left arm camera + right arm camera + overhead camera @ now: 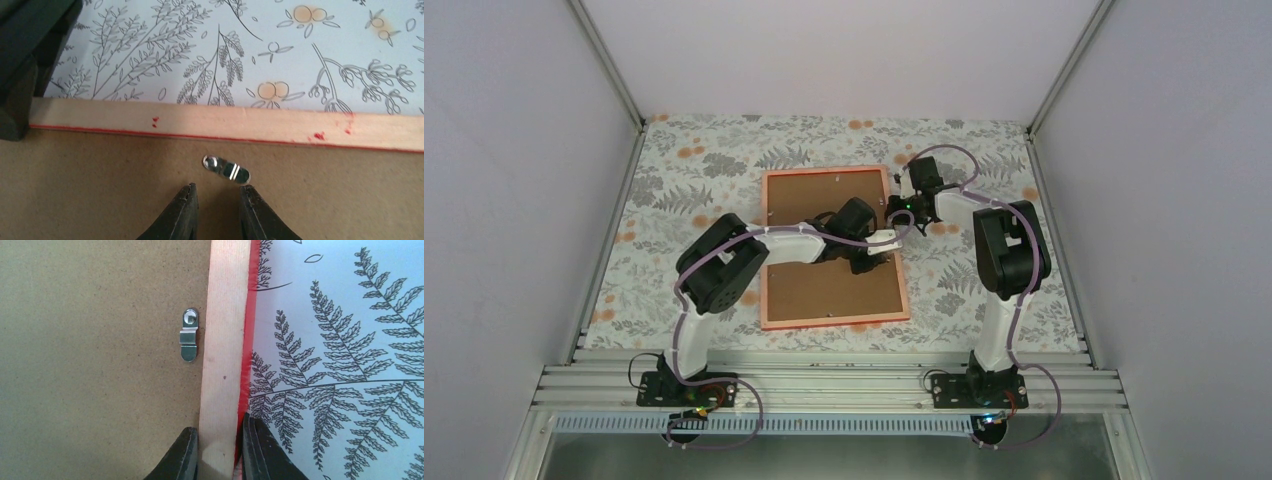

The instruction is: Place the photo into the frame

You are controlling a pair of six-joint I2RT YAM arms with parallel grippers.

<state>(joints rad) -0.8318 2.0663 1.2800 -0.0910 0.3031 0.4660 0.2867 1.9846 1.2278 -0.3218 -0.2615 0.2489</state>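
**First speaker:** How is the light from above?

**Second speaker:** Bright, soft and even. Shadows on the table (674, 180) are faint.

**First speaker:** And the wrist views?

**Second speaker:** The frame (222, 340) is sharp. The metal clip (226, 169) glints white. The left gripper (218, 187), close to the lens, looks dark and slightly soft.

Left pincer (218, 189) ajar, right pincer (220, 432) clamped.

The left gripper (218, 187) hangs over the backing board (90, 195), jaws slightly apart. A metal clip (226, 169) lies between it and the frame (225, 122).
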